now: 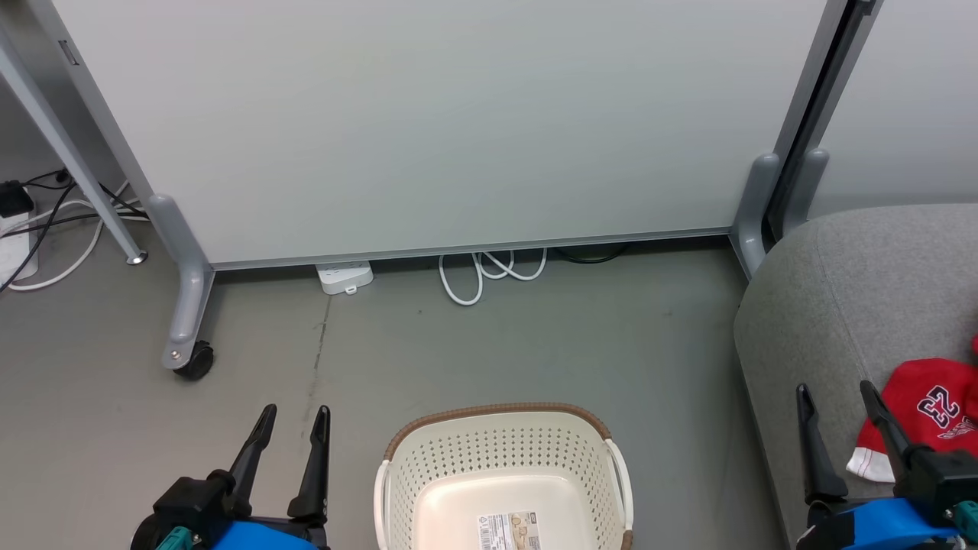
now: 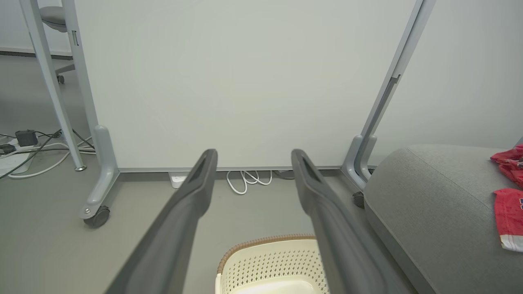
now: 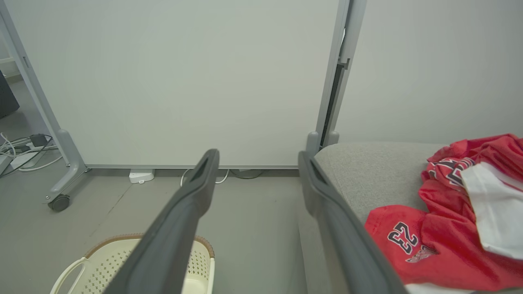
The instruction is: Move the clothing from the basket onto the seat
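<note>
The red clothing (image 1: 928,412) with white trim and a dark 23 lies on the grey seat (image 1: 848,305) at the right; it is also in the right wrist view (image 3: 453,220) and the left wrist view (image 2: 508,216). The cream basket (image 1: 500,477) with a brown rim stands on the floor at bottom centre, with only a label on its base showing inside. My left gripper (image 1: 294,418) hangs open to the left of the basket, holding nothing. My right gripper (image 1: 837,393) is open above the seat's left edge, just left of the clothing, with nothing between its fingers.
A white partition panel (image 1: 428,122) on grey wheeled feet (image 1: 187,359) stands behind the basket. A white power strip (image 1: 345,276) and looped white cable (image 1: 489,271) lie at its base. More cables (image 1: 46,221) and a table leg sit at the far left.
</note>
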You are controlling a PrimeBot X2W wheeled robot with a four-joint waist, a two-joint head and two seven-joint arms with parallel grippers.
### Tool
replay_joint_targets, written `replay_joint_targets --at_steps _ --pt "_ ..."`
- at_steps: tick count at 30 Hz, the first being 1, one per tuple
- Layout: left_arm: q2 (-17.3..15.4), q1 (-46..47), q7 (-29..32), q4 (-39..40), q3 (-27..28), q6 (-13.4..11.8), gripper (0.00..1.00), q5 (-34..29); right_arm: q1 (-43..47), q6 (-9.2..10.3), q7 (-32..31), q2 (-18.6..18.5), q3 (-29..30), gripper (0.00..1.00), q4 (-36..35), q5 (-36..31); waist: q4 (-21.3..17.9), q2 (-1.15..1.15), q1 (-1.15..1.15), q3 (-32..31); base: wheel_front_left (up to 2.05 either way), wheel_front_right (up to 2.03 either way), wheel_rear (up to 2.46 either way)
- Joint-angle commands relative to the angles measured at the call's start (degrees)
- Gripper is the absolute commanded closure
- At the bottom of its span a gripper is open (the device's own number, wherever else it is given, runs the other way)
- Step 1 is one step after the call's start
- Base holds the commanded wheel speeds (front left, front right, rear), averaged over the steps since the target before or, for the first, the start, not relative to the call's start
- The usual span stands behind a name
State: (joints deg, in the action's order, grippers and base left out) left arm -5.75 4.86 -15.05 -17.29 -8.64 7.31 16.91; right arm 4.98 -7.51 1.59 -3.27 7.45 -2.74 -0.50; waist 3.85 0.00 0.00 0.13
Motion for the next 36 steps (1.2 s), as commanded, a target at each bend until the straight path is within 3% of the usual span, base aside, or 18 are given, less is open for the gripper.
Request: replay_joint_targets --at_steps 1,10,11,21,36 --pt "0.0 -0.4 -0.2 -0.2 0.3 0.2 0.0 -0.3 1.1 0.04 -0.1 0.3 0.4 0.0 -0.2 0.4 0.4 0.0 0.0 -0.1 0.0 0.0 0.0" --pt "0.2 -1.1 -0.2 -0.9 0.8 0.2 0.0 0.2 1.0 0.04 -0.3 0.5 -0.3 0.0 0.5 1.6 0.7 0.0 0.0 -0.2 0.0 0.0 0.0" --pt "0.3 -0.3 0.0 -1.0 0.8 0.0 1.0 0.2 0.8 0.0 -0.3 0.3 -0.2 1.0 0.5 1.6 0.7 0.0 0.0 -0.2 0.0 0.0 0.0" --pt "1.7 -2.9 0.5 -5.6 0.7 0.0 1.0 0.8 0.8 0.0 -0.7 0.7 -0.2 1.0 6.2 2.3 0.6 0.0 0.0 -0.3 0.0 0.0 0.0" --pt "1.8 -1.9 4.5 -3.7 3.5 0.0 1.0 15.7 -1.7 0.0 -2.2 0.6 -0.3 1.0 8.2 20.3 0.1 0.0 0.0 -0.2 0.0 0.0 0.0"
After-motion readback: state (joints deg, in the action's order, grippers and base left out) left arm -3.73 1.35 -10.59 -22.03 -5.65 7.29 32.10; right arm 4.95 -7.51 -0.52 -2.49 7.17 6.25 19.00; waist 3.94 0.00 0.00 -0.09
